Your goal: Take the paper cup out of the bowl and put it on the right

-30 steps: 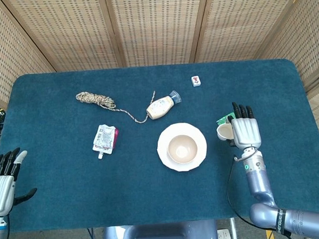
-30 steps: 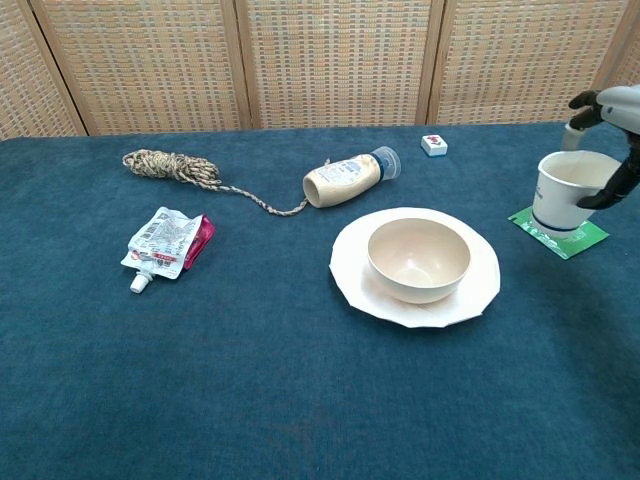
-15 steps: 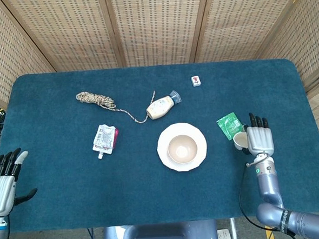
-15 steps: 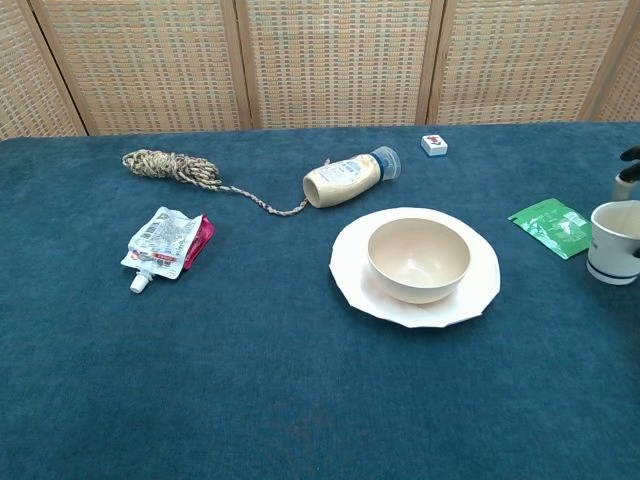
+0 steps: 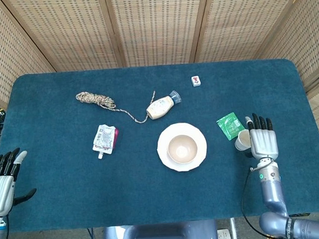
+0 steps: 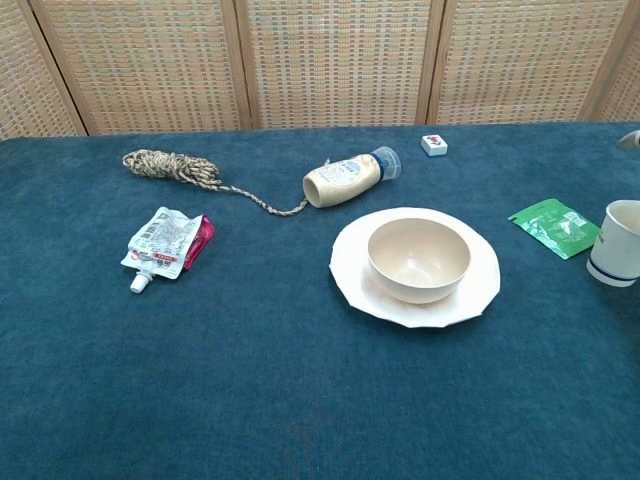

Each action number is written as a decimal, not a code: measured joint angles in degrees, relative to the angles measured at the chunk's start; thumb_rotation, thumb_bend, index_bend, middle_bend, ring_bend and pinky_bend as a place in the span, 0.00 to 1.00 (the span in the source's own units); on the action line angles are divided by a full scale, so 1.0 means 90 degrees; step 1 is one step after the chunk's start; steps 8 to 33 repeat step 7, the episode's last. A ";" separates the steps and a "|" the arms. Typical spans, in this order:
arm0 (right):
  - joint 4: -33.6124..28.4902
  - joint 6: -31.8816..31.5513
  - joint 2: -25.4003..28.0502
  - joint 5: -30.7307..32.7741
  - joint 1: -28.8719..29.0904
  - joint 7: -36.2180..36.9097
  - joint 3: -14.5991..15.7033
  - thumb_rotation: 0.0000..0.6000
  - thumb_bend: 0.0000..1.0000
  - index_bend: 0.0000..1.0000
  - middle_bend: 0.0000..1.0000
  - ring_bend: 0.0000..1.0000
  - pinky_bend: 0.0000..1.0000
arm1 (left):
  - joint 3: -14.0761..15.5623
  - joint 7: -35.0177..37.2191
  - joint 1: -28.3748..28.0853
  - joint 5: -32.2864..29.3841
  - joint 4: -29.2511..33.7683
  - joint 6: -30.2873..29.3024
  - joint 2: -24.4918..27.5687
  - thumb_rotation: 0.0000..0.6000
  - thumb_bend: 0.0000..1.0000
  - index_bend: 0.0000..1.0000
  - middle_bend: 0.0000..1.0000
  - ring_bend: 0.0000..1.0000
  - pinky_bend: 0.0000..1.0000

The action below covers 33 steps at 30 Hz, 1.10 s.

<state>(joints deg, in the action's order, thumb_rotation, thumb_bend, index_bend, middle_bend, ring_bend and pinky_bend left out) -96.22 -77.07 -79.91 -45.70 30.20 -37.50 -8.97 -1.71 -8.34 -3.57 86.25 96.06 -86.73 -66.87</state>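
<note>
The white paper cup [image 5: 241, 140] [image 6: 618, 243] stands upright on the blue cloth, right of the empty beige bowl [image 5: 182, 148] [image 6: 418, 259], which sits on a white plate [image 5: 163, 152] [image 6: 350, 276]. My right hand [image 5: 262, 142] is just right of the cup, its back up and its fingers stretched out. In the chest view the cup stands free at the right edge, with only a fingertip [image 6: 630, 139] showing above it. My left hand [image 5: 2, 181] hangs off the table's front left corner with fingers apart, holding nothing.
A green packet [image 5: 230, 125] [image 6: 547, 224] lies just behind the cup. A sauce bottle [image 5: 162, 106] lies behind the plate. A rope coil [image 5: 96, 99], a pouch [image 5: 105, 138] and a small tile [image 5: 196, 81] lie further off.
My right hand carried the cup from above the green packet to the right and nearer the front, set it on the cloth and let go. The left hand has not moved.
</note>
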 measured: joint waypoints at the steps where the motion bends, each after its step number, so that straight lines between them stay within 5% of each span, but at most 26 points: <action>1: -0.0121 -0.0112 0.0057 -0.0257 -0.0095 0.0125 0.0075 1.00 0.22 0.05 0.00 0.00 0.00 | -0.0001 -0.0002 0.0001 0.0002 -0.0003 -0.0007 -0.0002 1.00 0.03 0.00 0.00 0.00 0.00; 7: -0.0443 -0.0603 0.0311 -0.1812 -0.0673 0.1094 0.0652 1.00 0.22 0.04 0.00 0.00 0.00 | -0.0014 -0.0065 0.0001 -0.0019 -0.0053 -0.0012 -0.0044 1.00 0.03 0.00 0.00 0.00 0.00; 33: -0.0443 -0.0603 0.0311 -0.1812 -0.0673 0.1094 0.0652 1.00 0.22 0.04 0.00 0.00 0.00 | -0.0014 -0.0065 0.0001 -0.0019 -0.0053 -0.0012 -0.0044 1.00 0.03 0.00 0.00 0.00 0.00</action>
